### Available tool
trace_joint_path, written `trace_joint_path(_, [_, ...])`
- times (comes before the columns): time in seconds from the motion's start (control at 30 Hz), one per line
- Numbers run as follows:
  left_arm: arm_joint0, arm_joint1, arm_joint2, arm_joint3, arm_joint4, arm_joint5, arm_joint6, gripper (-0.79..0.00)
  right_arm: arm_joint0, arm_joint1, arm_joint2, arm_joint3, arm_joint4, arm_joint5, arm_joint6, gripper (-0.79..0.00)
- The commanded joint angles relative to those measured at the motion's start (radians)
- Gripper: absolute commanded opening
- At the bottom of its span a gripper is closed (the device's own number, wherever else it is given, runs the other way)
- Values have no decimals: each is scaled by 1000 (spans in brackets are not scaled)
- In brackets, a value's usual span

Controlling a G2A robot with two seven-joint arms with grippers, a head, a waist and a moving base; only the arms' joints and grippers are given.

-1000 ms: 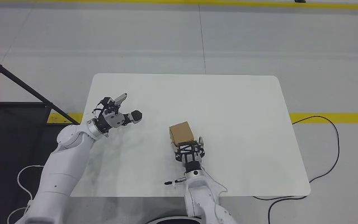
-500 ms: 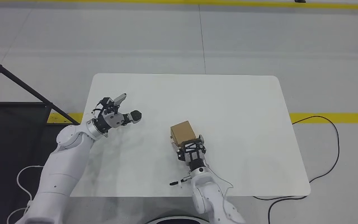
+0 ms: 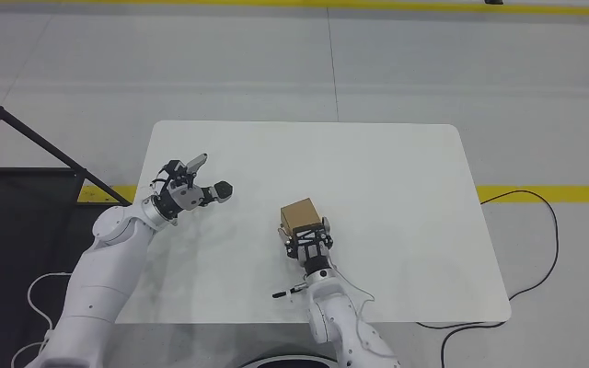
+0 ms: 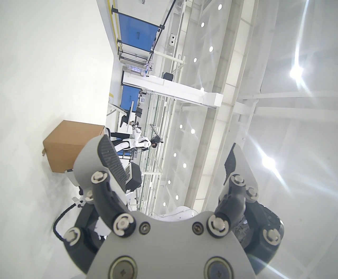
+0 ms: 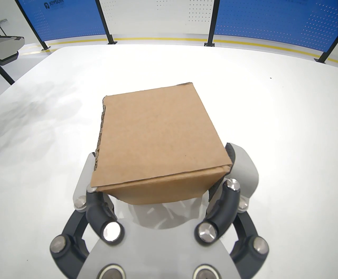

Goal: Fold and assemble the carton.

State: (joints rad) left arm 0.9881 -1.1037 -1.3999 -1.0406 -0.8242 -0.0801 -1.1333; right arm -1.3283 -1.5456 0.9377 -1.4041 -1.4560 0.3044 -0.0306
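Right gripper point(image 5: 160, 154), right wrist view: the two fingers point(image 5: 239, 169) stand wide on either side of the near end of a brown cardboard carton point(image 5: 155, 137). The dark pad of one finger meets the carton's lower right corner in the frame; the other pad is hidden behind the carton's lower left edge. The carton's top face is flat and closed, with a raw corrugated edge running down its left side.

Top view: the right gripper point(image 3: 306, 231) lies just below centre of the frame, touching the lower edge of the carton point(image 3: 299, 216). The carton sits on a white rounded table point(image 3: 386, 166), slightly below and left of the tabletop's middle.

Left gripper point(image 3: 212, 177), top view: at centre left of the frame, over the left part of the table, well apart from the carton, its fingers spread and holding nothing. In the left wrist view the left gripper point(image 4: 169, 144) shows ribbed pads point(image 4: 112, 161) far apart, with the carton point(image 4: 68, 142) at middle left beyond one finger, standing on the table point(image 4: 39, 79).

Surroundings: a yellow floor line point(image 3: 534, 193) passes the table's right edge in the top view, and blue panels point(image 5: 264, 18) stand across the top of the right wrist view.
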Motion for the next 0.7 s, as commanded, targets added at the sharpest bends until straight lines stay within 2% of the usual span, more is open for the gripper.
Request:
trace_joint_path(0.0, [0, 0, -1, 1, 0, 0, -1, 0, 1, -2, -1, 3, 3, 7, -2, -200])
trace_joint_path(0.07, [0, 0, -1, 2, 1, 1, -1, 0, 1, -4, -3, 6, 4, 12, -5, -268])
trace_joint_path(0.1, [-1, 0, -1, 2, 1, 2, -1, 0, 1, -5, -3, 7, 4, 13, -7, -342])
trace_joint_path(0.17, [-1, 0, -1, 3, 1, 2, -1, 0, -1, -7, -4, 7, 5, 16, -9, -394])
trace_joint_path(0.53, [-2, -1, 0, 5, -2, -1, -2, 0, -24, -6, 4, -27, -20, 7, -15, -394])
trace_joint_path(0.67, [-2, -1, 0, 4, 0, -1, -2, 0, -29, -5, 8, -34, -29, -4, -6, -323])
